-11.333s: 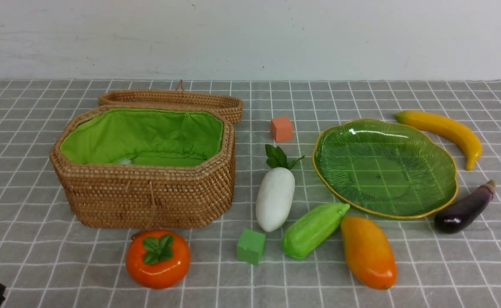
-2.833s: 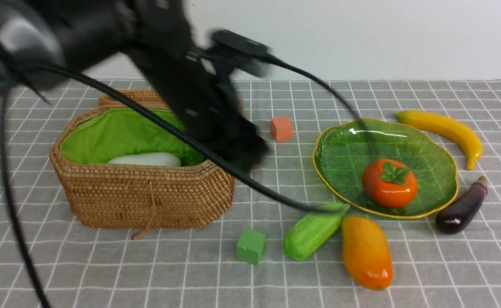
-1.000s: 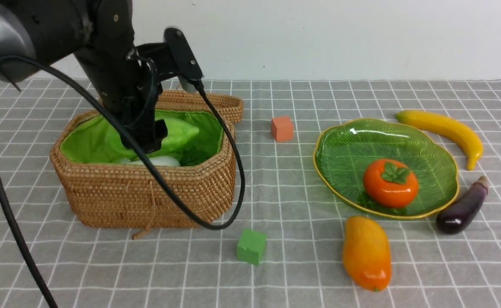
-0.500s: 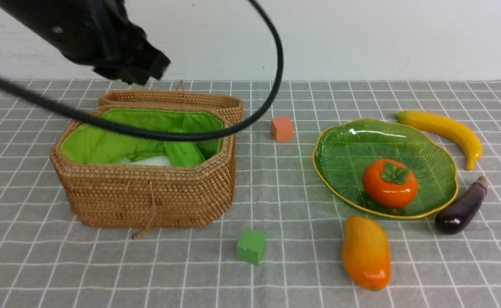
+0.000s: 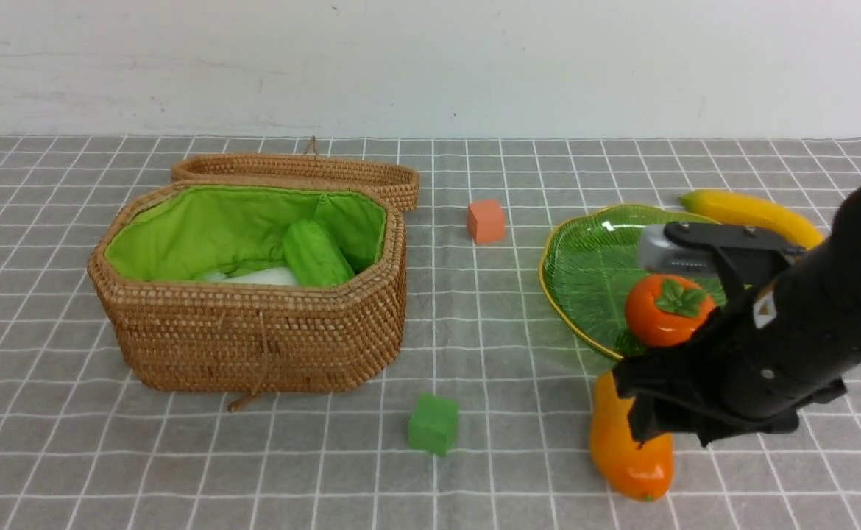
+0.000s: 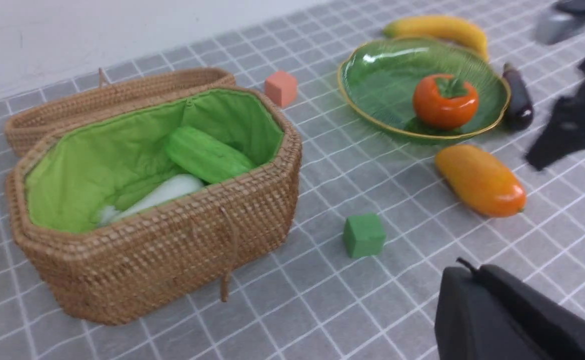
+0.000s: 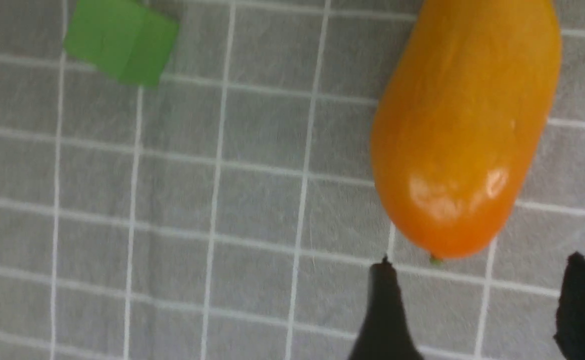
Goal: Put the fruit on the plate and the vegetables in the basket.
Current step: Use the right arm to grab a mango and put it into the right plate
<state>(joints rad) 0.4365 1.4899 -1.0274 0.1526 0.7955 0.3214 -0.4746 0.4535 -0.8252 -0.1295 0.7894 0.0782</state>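
1. Hovering over the mango (image 5: 631, 449), my right gripper (image 7: 477, 305) has its fingers spread wide with nothing between them; the mango lies just ahead of the fingertips, on the gridded surface (image 5: 504, 456).
2. My left gripper (image 6: 477, 270) is closed, its fingers together, empty, near the front view's left edge.
3. I see the persimmon (image 5: 666, 309) sitting on the green plate (image 5: 585, 272), leaf cap upward, partly hidden by my right arm in the front view.
4. The banana (image 5: 754, 210) lies on the surface behind the plate, outside its rim.
5. The eggplant (image 6: 517, 97) is on the surface beside the plate; I see it in the left wrist view, while my right arm covers it in the front view.
6. In the basket (image 5: 254, 338) I have the white radish (image 6: 165, 192) and the green gourd (image 5: 316, 254), the gourd leaning against the green lining.
7. The basket's lid (image 5: 298, 169) rests behind it, off the opening.
8. Between the basket and the mango I see the green cube (image 5: 433, 425); the orange cube (image 5: 486, 221) stands farther back, between basket and plate.
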